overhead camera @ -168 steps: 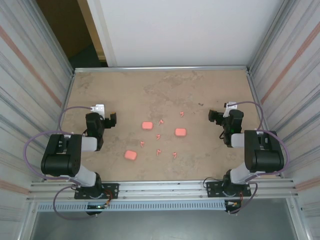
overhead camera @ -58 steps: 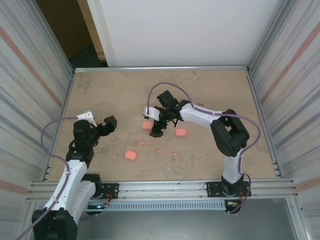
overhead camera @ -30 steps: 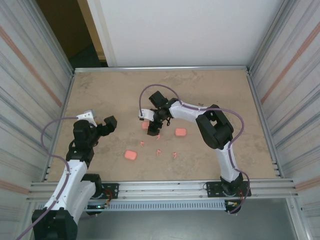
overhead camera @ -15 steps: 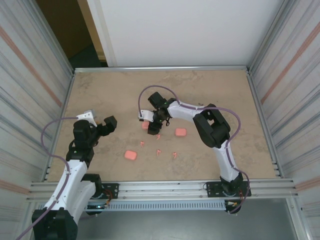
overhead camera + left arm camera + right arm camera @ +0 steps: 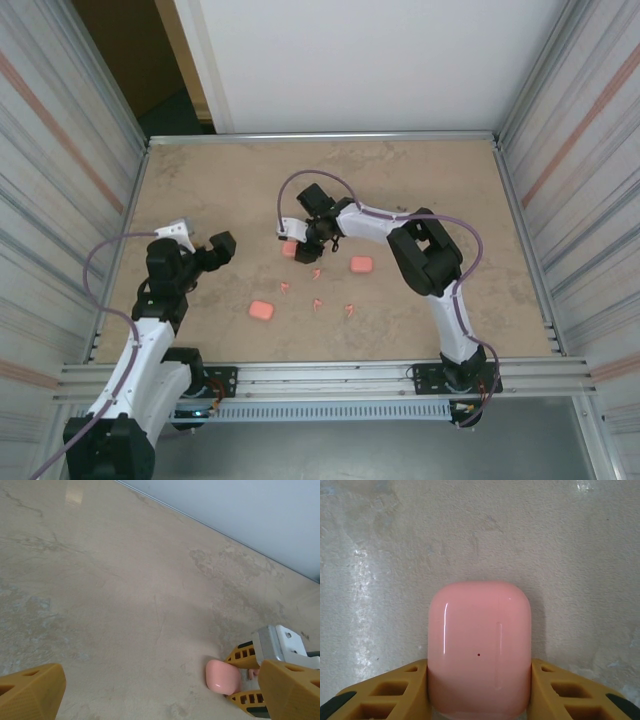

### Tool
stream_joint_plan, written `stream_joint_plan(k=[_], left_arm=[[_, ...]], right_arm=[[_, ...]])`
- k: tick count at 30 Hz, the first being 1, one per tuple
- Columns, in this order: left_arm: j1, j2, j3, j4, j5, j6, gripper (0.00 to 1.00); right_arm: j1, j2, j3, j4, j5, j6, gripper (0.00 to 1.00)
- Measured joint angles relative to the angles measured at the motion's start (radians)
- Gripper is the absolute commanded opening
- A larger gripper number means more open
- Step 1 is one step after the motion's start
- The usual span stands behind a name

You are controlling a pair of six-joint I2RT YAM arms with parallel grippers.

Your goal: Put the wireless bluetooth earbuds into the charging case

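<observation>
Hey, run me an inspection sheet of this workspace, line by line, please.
Surface: beige mottled tabletop, metal-edged.
Job's things: one pink case in the right claw; two loose cases; tiny earbuds scattered near them.
Clutter: nothing seen.
Claws: left claw open, raised; right claw fingers against both sides of that case.
Cables: purple cables looping off both arms.
Surroundings: ribbed metal walls, white back panel.

Beige table (image 5: 200, 190) carries 3 pink cases (image 5: 361, 264) and tiny earbuds (image 5: 349, 309).
</observation>
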Motion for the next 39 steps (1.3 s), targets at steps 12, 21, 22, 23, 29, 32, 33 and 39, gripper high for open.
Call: stream_joint_plan(k=[12,21,22,23,29,32,33,39], left_arm=[[0.000,0.058,0.109,0.000,0.199,0.000,0.92],[-0.032,0.121,0.134,0.064,0.397,-0.072,0.93],[-0.047,0.130,0.139,0.076,0.410,-0.080,0.94],[-0.063,0.138,0.145,0.086,0.420,-0.087,0.94],[-0.190,0.227,0.200,0.178,0.459,-0.124,0.93],[-0.249,0.278,0.228,0.220,0.461,-0.136,0.91],[-0.269,0.298,0.238,0.235,0.460,-0.142,0.90],[-0.323,0.386,0.270,0.330,0.457,-0.189,0.83]], right_arm=[[-0.052,-0.258,-0.182,0.144,-0.007,0.008,0.36],[-0.081,-0.475,-0.303,0.237,0.042,-0.002,0.36],[-0.081,-0.493,-0.311,0.243,0.050,-0.003,0.36],[-0.081,-0.508,-0.318,0.247,0.056,-0.005,0.36],[-0.081,-0.603,-0.365,0.268,0.090,-0.031,0.36],[-0.081,-0.650,-0.384,0.275,0.095,-0.035,0.36],[-0.081,-0.666,-0.389,0.278,0.095,-0.037,0.36],[-0.081,-0.758,-0.418,0.298,0.086,-0.038,0.36]])
